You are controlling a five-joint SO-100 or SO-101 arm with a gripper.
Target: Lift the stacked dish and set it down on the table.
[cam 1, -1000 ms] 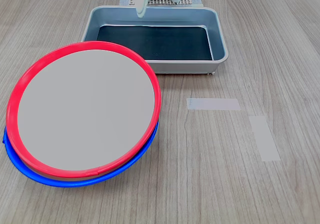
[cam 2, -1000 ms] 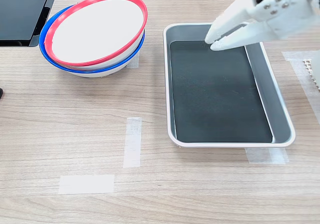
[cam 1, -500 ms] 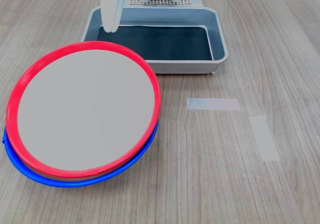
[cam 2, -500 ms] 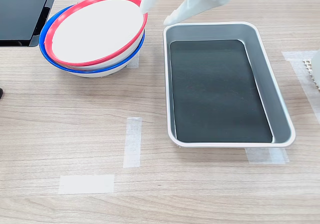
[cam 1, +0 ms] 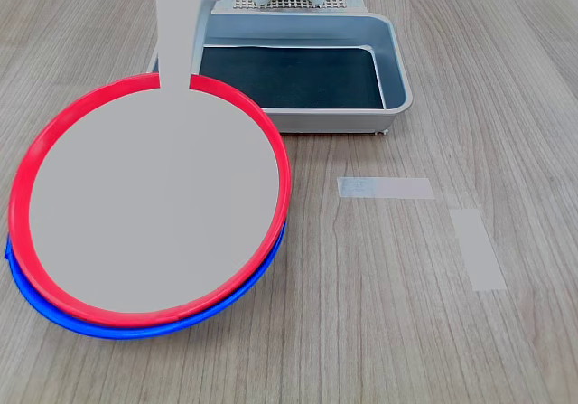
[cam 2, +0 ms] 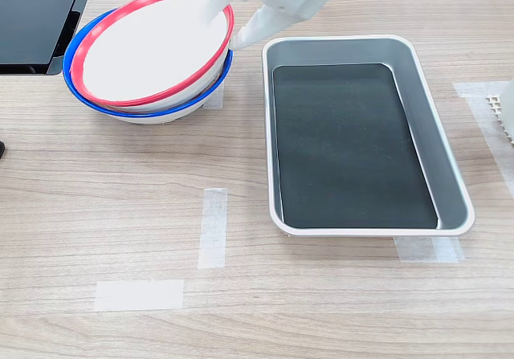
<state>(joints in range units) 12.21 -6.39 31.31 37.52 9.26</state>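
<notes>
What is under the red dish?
The red dish sits nested in a blue-rimmed dish, whose rim and white side show in both exterior views. The blue one's centre and the table beneath the stack are covered. The open tool straddles the red rim.

In the first exterior view we look low and close across the table (cam 1: 424,332), with the stacked plates (cam 1: 149,210) nearest and the tray (cam 1: 397,79) behind. In the second exterior view we look almost straight down from higher up. We see plates (cam 2: 152,50), tray (cam 2: 450,174) and tape strips (cam 1: 386,188) in both exterior views.
</notes>
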